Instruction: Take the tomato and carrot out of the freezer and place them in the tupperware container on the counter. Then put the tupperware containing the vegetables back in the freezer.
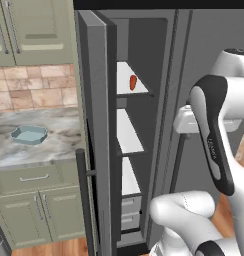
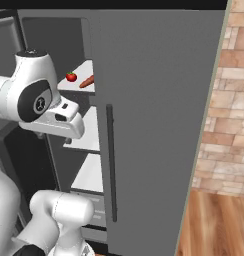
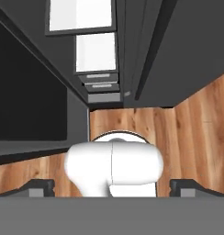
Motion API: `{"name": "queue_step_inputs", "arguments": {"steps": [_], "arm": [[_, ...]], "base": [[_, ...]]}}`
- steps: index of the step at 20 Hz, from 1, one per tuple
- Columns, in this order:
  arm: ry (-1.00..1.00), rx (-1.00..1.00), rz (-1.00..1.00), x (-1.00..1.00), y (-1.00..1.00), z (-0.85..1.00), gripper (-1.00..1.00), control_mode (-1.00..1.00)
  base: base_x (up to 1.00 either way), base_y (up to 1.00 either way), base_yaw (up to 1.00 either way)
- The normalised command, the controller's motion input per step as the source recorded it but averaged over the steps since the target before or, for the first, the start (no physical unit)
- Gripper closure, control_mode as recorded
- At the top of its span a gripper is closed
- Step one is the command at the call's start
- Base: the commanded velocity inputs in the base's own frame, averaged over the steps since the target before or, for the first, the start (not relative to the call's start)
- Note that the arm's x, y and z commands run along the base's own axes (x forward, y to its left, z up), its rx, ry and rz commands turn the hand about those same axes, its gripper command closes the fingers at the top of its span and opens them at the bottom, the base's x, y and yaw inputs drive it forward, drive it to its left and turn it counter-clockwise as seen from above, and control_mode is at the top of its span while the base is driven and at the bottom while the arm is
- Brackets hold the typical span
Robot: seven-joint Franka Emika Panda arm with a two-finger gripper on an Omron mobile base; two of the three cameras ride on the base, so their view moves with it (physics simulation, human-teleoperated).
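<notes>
Freezer [image 1: 159,125]: tall dark grey cabinet, standing with its door swung open; white shelves are showing inside, drawers [image 1: 130,212] sitting low down, a long bar handle [image 2: 110,162] running down the door.

Carrot [image 1: 133,82]: lying on the top shelf. Tomato [image 2: 71,76]: sitting just beside it on the same shelf.

Container [image 1: 29,134]: pale blue-grey tray, resting on the counter [image 1: 54,145] left of the freezer, well apart from the vegetables.

Counter: veined marble, lying over sage green cabinets [image 1: 39,205] with silver handles; a tan tile wall [image 1: 34,87] is rising behind it.

Floor [image 3: 196,133]: wood planks.

Gripper [image 3: 112,188]: pointing down at the floor before the freezer, fingertips [image 3: 40,187] standing wide apart, gripping nothing.
</notes>
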Motion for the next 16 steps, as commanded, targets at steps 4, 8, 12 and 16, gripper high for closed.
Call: {"name": "queue_step_inputs", "arguments": {"steps": [4, 8, 12, 16], "arm": [[0.0, 0.0, 0.0, 0.0, 0.0, 0.0, -1.0, 1.0], [0.0, 0.0, 0.0, 0.0, 0.0, 0.0, -1.0, 1.0], [0.0, 0.0, 0.0, 0.0, 0.0, 0.0, -1.0, 1.0], [0.0, 0.0, 0.0, 0.0, 0.0, 0.0, -1.0, 1.0]], "base": [[0.4, 0.0, 0.0], [0.65, 0.0, 0.0], [0.61, 0.0, 0.0], [0.43, 0.01, 0.0]]}}
